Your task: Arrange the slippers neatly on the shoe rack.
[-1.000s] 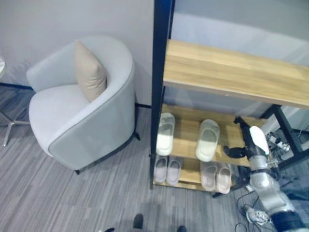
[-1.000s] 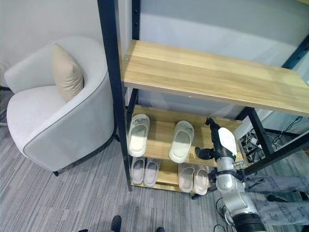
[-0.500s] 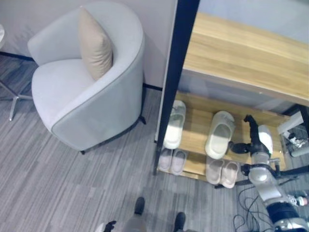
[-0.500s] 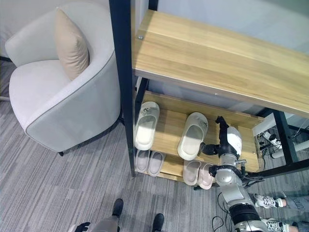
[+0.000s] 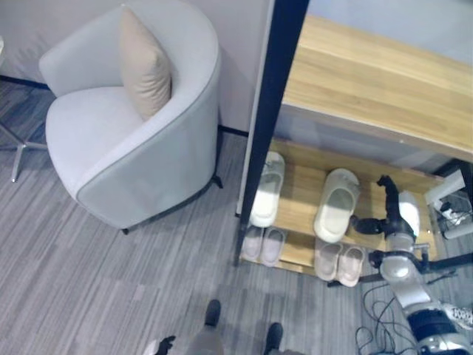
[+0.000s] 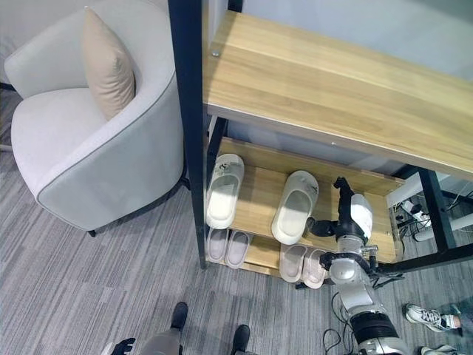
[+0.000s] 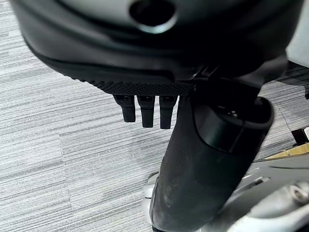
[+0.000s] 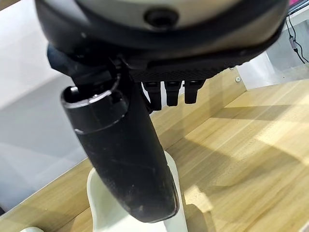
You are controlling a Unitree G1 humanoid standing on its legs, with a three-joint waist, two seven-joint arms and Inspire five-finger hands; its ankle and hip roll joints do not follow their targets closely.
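The shoe rack point(image 5: 299, 203) has wooden shelves in a black frame. Two white slippers lie apart on its middle shelf, one at the left end point(image 5: 267, 188) and one further right point(image 5: 336, 214). Two pale pairs point(image 5: 264, 245) point(image 5: 340, 262) stand on the bottom shelf. My right hand point(image 5: 392, 214) is open at the middle shelf's right end, fingers pointing up. Its thumb point(image 8: 125, 154) reaches to the right slipper point(image 8: 104, 215) at its side. My left hand point(image 7: 145, 48) hangs open over the grey carpet.
A grey armchair point(image 5: 133, 155) with a beige cushion point(image 5: 144, 63) stands just left of the rack's black post point(image 5: 277, 96). The wide top shelf point(image 5: 377, 81) overhangs the slippers. A power strip and cables point(image 5: 452, 214) lie to the right of the rack.
The camera has shifted since a second ago. My right hand has come closer to the right slipper, its thumb now at the slipper's side. The slippers lie as before.
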